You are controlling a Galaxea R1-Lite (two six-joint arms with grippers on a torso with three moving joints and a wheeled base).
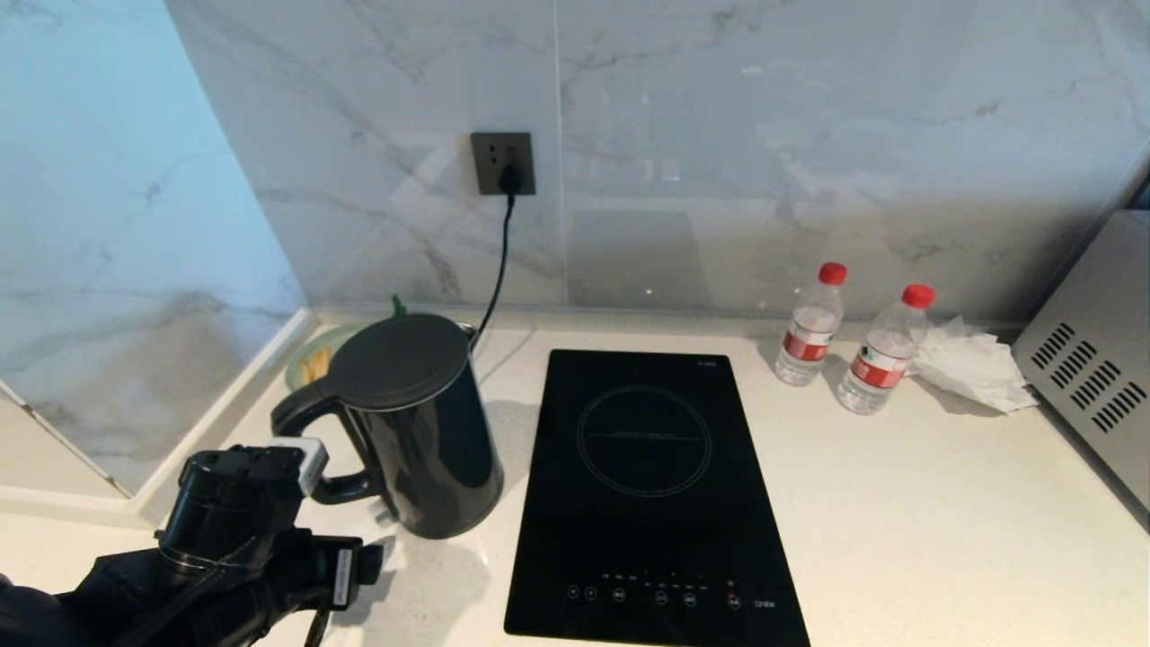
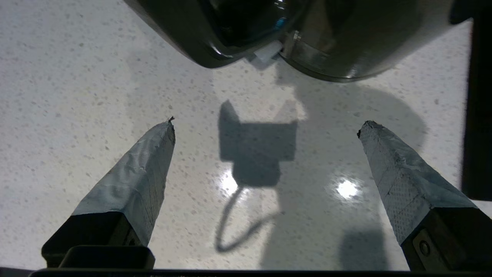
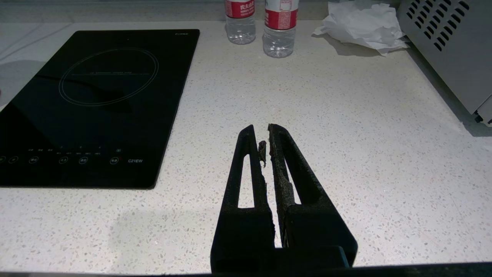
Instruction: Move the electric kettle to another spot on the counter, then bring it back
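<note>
The left hand [image 2: 265, 123] is seen with its two taped fingers [image 2: 134, 181] spread wide apart and nothing between them; only speckled table [image 2: 77, 77] and the hand's own shadow lie in the gap. In the head view this hand [image 1: 359, 562] sits at the lower left of the frame, just short of the electric kettle [image 1: 422, 431] and apart from its loop handle. In the left wrist view the kettle's glossy base is seen along the upper edge of the frame, beyond the fingertips and not touched by them.

The kettle stands upright on the table at centre left of the head view, lid closed, handle turned toward the lower left. Behind it a green plate [image 1: 310, 359] is partly hidden. A black cord [image 1: 499, 261] runs up to a wall socket [image 1: 503, 163]. To the right of the kettle lies the black induction hob [image 1: 647, 503], and farther right two red-capped bottles [image 1: 813, 325], crumpled tissue [image 1: 970, 364] and a grey appliance [image 1: 1092, 359].

The right hand [image 3: 268, 140] is seen above bare table at lower centre of its own view, fingers pressed together and empty.
</note>
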